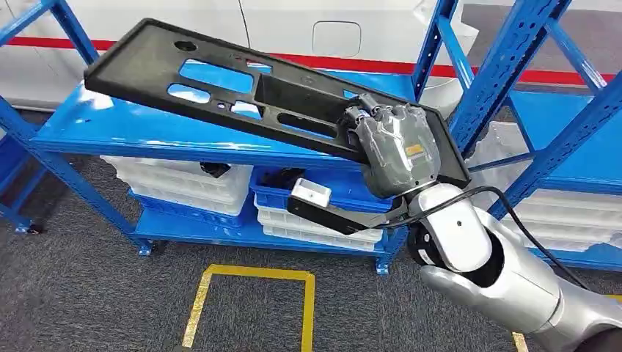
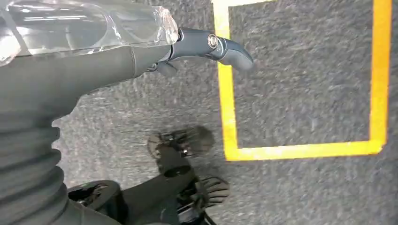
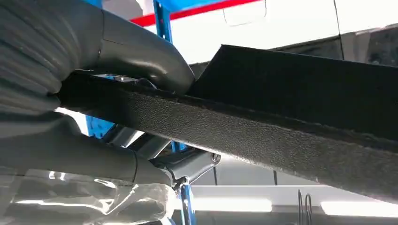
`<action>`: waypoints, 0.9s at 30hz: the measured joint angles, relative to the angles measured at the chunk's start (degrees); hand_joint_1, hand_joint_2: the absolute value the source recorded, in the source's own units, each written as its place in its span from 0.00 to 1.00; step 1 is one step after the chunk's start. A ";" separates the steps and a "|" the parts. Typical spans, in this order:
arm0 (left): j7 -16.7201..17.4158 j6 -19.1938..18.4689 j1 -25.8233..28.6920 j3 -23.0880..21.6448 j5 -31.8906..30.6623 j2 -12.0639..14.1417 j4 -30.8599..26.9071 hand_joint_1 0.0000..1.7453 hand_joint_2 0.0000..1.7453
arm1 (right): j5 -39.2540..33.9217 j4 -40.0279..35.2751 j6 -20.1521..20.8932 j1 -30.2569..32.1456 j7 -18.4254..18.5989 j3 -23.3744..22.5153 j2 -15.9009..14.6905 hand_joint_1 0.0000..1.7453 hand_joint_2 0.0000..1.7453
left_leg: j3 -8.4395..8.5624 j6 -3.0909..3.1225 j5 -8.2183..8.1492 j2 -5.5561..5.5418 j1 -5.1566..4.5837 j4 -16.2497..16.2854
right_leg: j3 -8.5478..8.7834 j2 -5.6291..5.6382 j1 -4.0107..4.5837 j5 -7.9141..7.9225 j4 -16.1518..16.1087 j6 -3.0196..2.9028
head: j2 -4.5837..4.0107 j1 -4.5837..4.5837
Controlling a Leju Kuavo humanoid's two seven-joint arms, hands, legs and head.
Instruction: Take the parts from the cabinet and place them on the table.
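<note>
A long black plastic panel [image 1: 213,81] with several cut-outs is tilted above the blue shelf [image 1: 110,125] of the rack, its far end higher. My right hand [image 1: 392,147] grips its near right end, fingers hooked over the edge. Seen from the right wrist, the thumb [image 3: 141,51] presses one face of the black panel [image 3: 281,131] and the fingers [image 3: 187,164] wrap the other. My left hand [image 2: 206,47] hangs over the grey carpet with its fingers extended and nothing in it.
White and blue trays [image 1: 191,183] are stacked on the lower shelf. Blue uprights [image 1: 506,66] stand to the right of the panel. A yellow taped square [image 1: 253,301] marks the grey carpet in front of the rack. A white wall with a red stripe lies behind.
</note>
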 joint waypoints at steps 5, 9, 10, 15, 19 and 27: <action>0.00 0.00 -0.04 -0.06 0.02 0.00 0.00 0.00 1.00 | 0.00 -0.02 -0.33 0.05 0.00 -0.18 0.37 1.00 1.00 | -2.18 -0.36 2.10 -0.26 -0.83 0.10 | 15.26 0.05 1.09 4.13 -20.08 -2.55 | 0.00 0.00; 0.04 0.09 0.02 -0.09 0.07 0.04 0.02 0.00 1.00 | -0.09 -0.04 -1.14 0.02 -0.07 -0.39 0.94 1.00 1.00 | -3.46 -1.89 4.15 -0.28 -0.56 -0.03 | 14.79 -0.14 1.30 5.12 -22.92 -2.60 | 0.00 0.02; 0.07 0.11 0.11 -0.11 0.09 0.13 0.02 0.00 1.00 | -0.11 -0.04 -1.16 0.01 -0.11 -0.39 1.07 1.00 1.00 | -4.17 -1.94 2.34 -0.28 -0.06 0.89 | 14.33 -0.43 0.90 5.86 -23.08 -2.58 | 0.00 0.04; 0.24 0.09 0.13 -0.31 0.00 0.35 0.02 0.00 1.00 | -0.22 0.02 -1.51 0.11 -0.15 -0.39 1.81 1.00 1.00 | -9.43 -3.37 -8.87 -0.14 0.49 20.33 | 10.45 -0.55 0.66 8.68 -22.71 -3.06 | 0.00 -0.17; 0.42 0.11 0.02 -0.37 0.00 0.37 0.02 0.00 1.00 | 0.20 0.07 -1.44 0.12 -0.15 -0.39 1.97 1.00 1.00 | 1.09 -4.43 -2.24 -0.10 1.17 5.90 | 7.49 -0.52 0.19 10.35 -21.65 -1.98 | 0.00 -0.15; 0.70 0.11 -0.08 -0.42 -0.24 0.39 0.02 0.00 1.00 | -0.35 0.24 -1.44 0.31 0.04 -0.72 2.05 1.00 1.00 | 1.12 -0.56 -1.31 -0.33 0.73 0.81 | 2.78 -0.38 0.25 4.15 -13.00 -0.09 | 0.00 0.24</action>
